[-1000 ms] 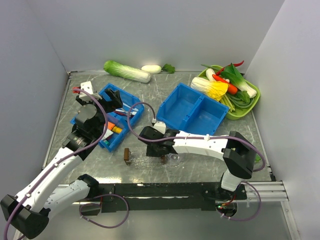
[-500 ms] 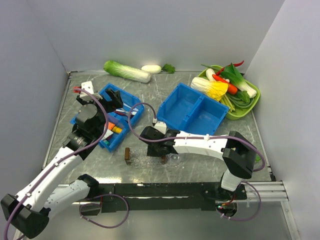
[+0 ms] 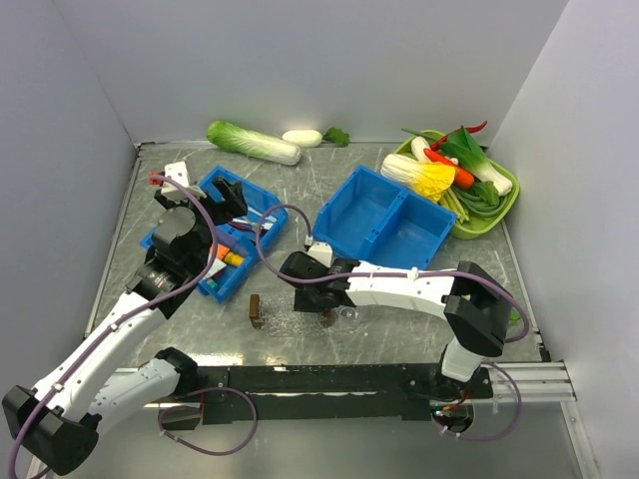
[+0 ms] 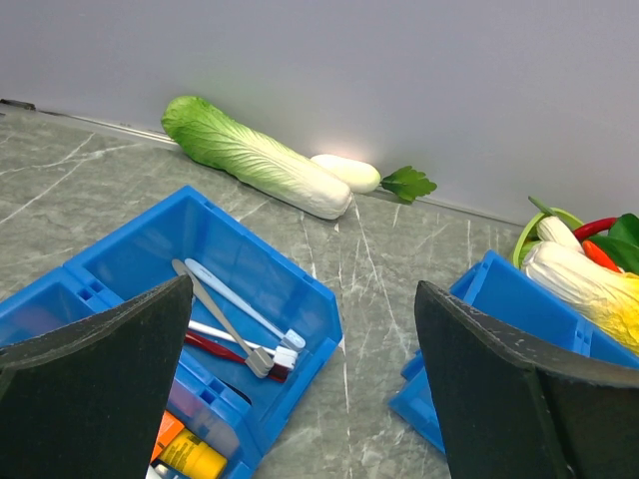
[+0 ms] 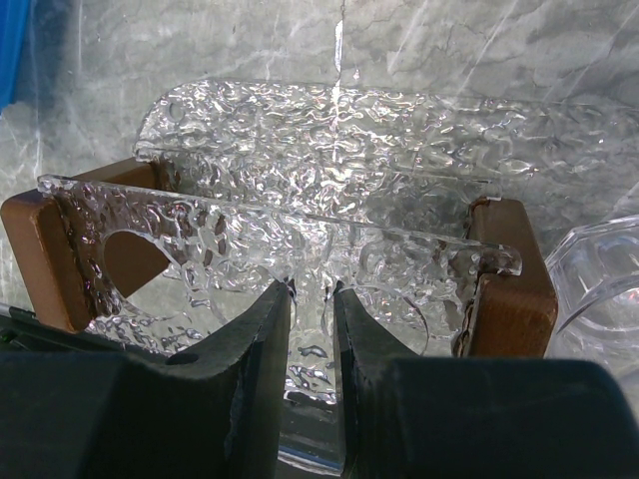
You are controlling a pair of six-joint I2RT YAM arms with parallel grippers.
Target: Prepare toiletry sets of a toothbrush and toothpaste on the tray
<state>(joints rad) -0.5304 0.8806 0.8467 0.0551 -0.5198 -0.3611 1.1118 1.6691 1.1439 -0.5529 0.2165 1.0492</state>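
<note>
Wide left hand, narrow right hand

Your left arm and right arm are white with black joints and looping purple cables; left pincer and right pincer have matte black fingers.

Grey marbled tabletop, white-veined and faintly glossy, closed in by plain pale panels: far wall, left wall, right wall. Soft, even light with little shadow. Along the near edge a black rail, ending at the right in a silver track.
</note>
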